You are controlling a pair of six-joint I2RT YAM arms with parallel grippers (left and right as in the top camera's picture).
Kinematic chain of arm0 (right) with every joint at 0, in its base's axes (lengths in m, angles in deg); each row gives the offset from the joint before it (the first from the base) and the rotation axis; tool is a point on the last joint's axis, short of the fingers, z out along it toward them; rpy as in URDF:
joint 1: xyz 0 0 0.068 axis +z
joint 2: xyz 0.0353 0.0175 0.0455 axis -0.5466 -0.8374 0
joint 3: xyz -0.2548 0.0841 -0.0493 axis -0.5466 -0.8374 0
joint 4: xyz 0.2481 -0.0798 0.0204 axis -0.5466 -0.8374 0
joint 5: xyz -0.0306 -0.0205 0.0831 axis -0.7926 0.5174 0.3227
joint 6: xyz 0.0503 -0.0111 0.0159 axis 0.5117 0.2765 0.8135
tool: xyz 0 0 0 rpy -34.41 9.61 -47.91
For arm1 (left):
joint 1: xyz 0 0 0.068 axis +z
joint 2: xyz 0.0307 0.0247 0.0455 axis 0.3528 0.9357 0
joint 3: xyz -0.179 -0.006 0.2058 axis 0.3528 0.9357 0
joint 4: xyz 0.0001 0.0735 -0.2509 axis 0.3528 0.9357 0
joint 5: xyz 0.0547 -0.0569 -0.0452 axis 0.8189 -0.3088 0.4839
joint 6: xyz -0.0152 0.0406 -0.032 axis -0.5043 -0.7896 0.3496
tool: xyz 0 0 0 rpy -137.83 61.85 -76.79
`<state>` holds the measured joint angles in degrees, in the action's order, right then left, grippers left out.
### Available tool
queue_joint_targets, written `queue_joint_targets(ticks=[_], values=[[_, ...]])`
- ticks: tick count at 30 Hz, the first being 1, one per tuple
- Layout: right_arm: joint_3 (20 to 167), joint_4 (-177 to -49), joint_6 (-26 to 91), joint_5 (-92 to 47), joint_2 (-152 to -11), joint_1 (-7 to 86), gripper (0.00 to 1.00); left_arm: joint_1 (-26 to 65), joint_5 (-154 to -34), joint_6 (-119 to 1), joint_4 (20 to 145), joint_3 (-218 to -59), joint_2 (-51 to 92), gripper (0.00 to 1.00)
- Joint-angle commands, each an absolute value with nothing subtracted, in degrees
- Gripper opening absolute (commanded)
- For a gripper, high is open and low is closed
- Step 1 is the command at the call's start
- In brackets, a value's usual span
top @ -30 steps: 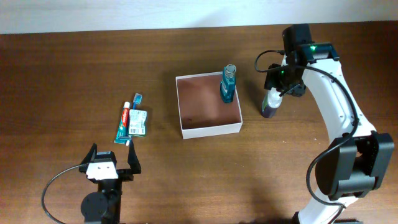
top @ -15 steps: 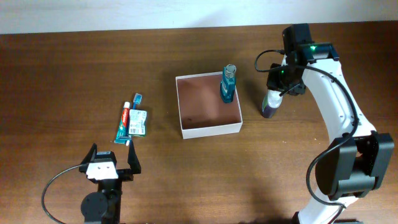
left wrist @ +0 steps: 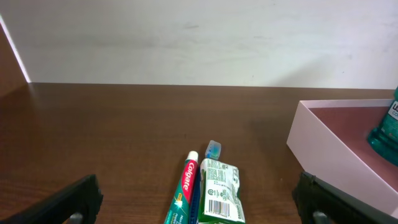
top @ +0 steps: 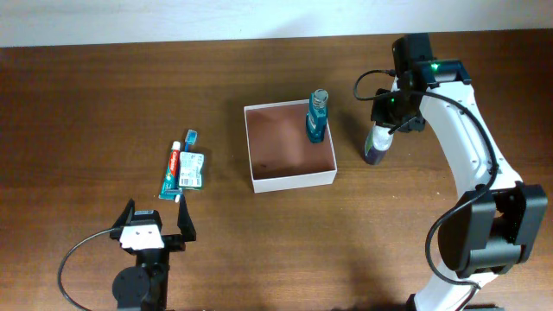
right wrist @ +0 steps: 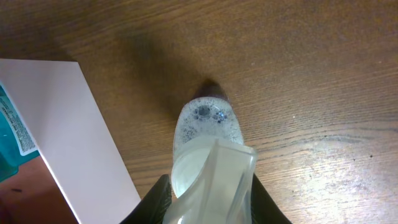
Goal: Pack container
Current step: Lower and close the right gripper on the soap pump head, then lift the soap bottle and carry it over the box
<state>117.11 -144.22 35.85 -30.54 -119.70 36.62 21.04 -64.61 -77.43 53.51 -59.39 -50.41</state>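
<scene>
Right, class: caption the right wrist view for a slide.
Right gripper, jaws around an upright bottle on the table, just outside the white container.

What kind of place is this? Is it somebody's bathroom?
Probably not a bathroom. It looks more like a robot test bench: robot arms work at a wooden table by a plain white wall, with toothpaste and a bottle set out beside a white box.

"Colgate" runs in white along the red, white and green toothpaste tube, near left. The green packet beside it bears a barcode, its print too small to read.
</scene>
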Motion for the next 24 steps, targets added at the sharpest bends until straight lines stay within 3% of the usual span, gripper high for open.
queue_joint_targets(ticks=[1,24], values=[[117.33,-144.4,33.99,-31.43,-119.85,36.88,0.2,20.8,-65.44,-78.32,53.34,-58.96,-50.85,1.0],[117.37,-147.39,32.24,-31.21,-111.28,36.88,0.19,20.8,-65.44,-78.32,53.34,-58.96,-50.87,0.99]])
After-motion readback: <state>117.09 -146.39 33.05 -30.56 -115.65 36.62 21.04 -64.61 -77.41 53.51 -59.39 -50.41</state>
